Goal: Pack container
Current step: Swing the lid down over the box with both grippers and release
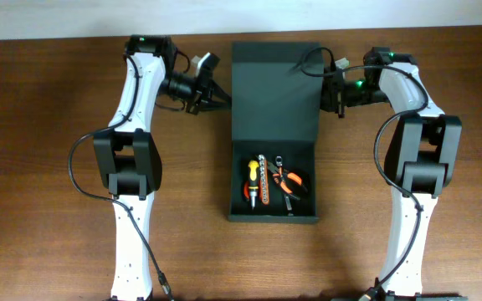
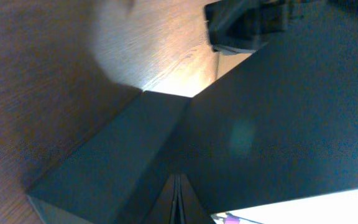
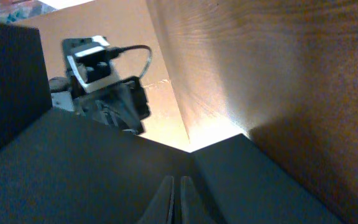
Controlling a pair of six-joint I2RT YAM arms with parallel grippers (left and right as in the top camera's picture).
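The left hand [image 1: 223, 98], a black two-finger hand on a white arm, had its fingers [image 2: 181, 211] pressed together with nothing visibly held. Its tip pointed right at the left edge of the partly raised flap lid [image 1: 274, 88]; whether it touched that edge could not be told. The right hand [image 1: 329, 92] faced it across the lid, fingers [image 3: 186, 205] likewise closed and empty as far as could be seen, tip at the lid's right edge. Between the two hands lay the matte black rectangular cardboard container [image 1: 273, 217], open in the middle of the brown wooden table [image 1: 48, 125]. Its long axis ran from the far side of the table toward the robot, with the lid partly raised at the far end, the tray at the near end and the hinge line across the middle. Both hands stood about halfway along the lid and equally near it; the tray lay closer to the robot than either hand. Inside the tray a yellow-handled screwdriver [image 1: 252, 180], a silver metal tool [image 1: 264, 186] and orange-handled pliers [image 1: 292, 184] lay side by side along that axis. The packing looked done, and closing would probably turn on that hinge: the lid would have to swing up and toward the robot, over the tray.
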